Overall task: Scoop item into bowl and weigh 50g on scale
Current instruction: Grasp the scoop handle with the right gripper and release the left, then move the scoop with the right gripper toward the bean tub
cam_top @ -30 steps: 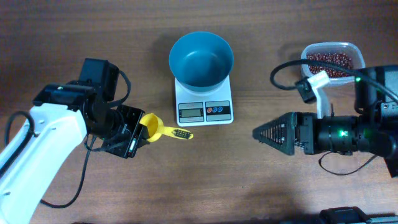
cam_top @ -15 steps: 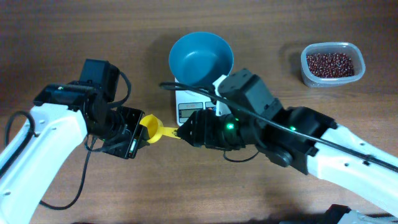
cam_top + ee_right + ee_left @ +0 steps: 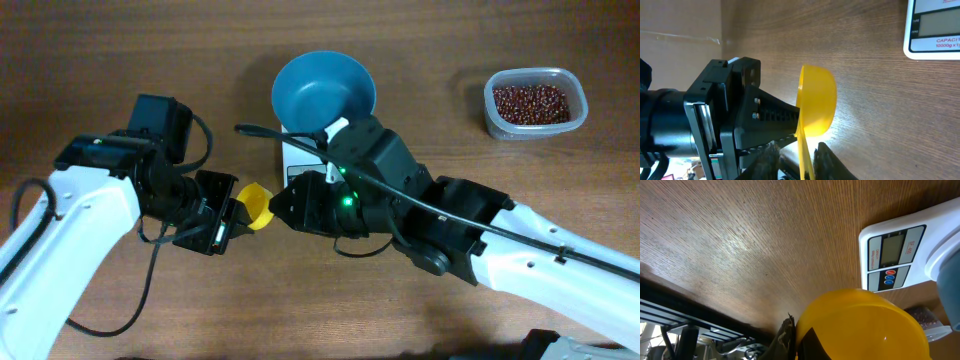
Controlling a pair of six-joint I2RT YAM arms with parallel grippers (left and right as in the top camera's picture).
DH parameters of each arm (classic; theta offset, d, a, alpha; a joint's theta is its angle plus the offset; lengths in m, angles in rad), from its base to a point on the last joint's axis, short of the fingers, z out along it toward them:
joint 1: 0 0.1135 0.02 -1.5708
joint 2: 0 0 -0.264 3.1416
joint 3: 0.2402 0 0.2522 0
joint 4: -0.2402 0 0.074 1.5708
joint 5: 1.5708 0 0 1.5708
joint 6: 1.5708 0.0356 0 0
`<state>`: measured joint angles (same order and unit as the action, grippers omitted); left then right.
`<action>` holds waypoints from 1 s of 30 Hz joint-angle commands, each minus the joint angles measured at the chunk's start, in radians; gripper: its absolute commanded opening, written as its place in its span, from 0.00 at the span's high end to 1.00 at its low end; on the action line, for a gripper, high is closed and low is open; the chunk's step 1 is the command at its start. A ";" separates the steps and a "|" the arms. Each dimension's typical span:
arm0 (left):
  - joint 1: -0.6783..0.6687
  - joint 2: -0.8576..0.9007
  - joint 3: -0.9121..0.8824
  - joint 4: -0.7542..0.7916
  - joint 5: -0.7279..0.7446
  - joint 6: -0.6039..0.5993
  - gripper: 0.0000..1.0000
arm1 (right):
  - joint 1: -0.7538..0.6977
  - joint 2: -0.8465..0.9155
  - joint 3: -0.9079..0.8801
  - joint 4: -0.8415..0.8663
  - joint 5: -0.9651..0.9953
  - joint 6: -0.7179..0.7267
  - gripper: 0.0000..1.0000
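Both arms meet just in front of the scale's [image 3: 892, 255] left corner. The left gripper [image 3: 234, 215] is pinched on the cup rim of a yellow scoop [image 3: 257, 204] and holds it on edge, just above the wooden table [image 3: 120, 60]. The right gripper [image 3: 283, 205] has its fingers [image 3: 830, 162] on either side of the scoop's handle. One sits close against it and the other shows a dark gap, so I cannot tell whether they are pressing it. The right arm lies slantwise across the scale's front edge and hides the display from above. The blue bowl [image 3: 323, 90] stands on the scale, its far rim clear of the arm. The beans [image 3: 530, 100] lie in a clear tub [image 3: 525, 133] far to the right, well apart from the scoop, with bare wood between them. There is open tabletop behind the left arm and along the near edge under the scoop
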<state>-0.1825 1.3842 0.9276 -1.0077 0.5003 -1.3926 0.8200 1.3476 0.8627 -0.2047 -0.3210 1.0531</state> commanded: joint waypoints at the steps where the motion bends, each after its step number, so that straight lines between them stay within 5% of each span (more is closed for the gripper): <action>1: 0.000 0.000 0.003 0.000 0.020 -0.021 1.00 | 0.006 0.002 0.004 0.003 0.016 0.000 0.82; 14: 0.000 0.000 0.003 -0.022 0.016 0.021 1.00 | 0.006 0.002 0.004 0.000 0.019 -0.001 0.96; 17: 0.001 0.000 0.003 -0.021 0.008 0.020 0.64 | 0.006 0.002 0.004 -0.037 0.021 -0.005 0.96; 19: 0.002 0.000 0.003 0.025 0.050 0.022 0.56 | 0.004 -0.002 0.004 -0.063 0.027 -0.071 0.96; 22: 0.040 0.000 0.086 0.090 0.087 0.280 0.56 | 0.003 -0.095 0.005 -0.207 0.124 -0.161 0.96; 26: 0.062 -0.037 0.221 -0.002 -0.006 0.618 0.43 | 0.003 -0.377 0.005 -0.444 0.236 -0.364 0.96; 28: 0.062 -0.132 0.254 -0.118 -0.202 0.690 0.39 | 0.003 -0.582 0.005 -0.584 0.310 -0.539 0.96; 30: 0.062 -0.226 0.254 -0.181 -0.316 0.691 0.37 | 0.003 -0.737 0.008 -0.723 0.524 -0.547 0.96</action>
<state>-0.1253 1.2526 1.1564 -1.1534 0.3542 -0.7639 0.8219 0.7166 0.8661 -0.8467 -0.0170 0.5808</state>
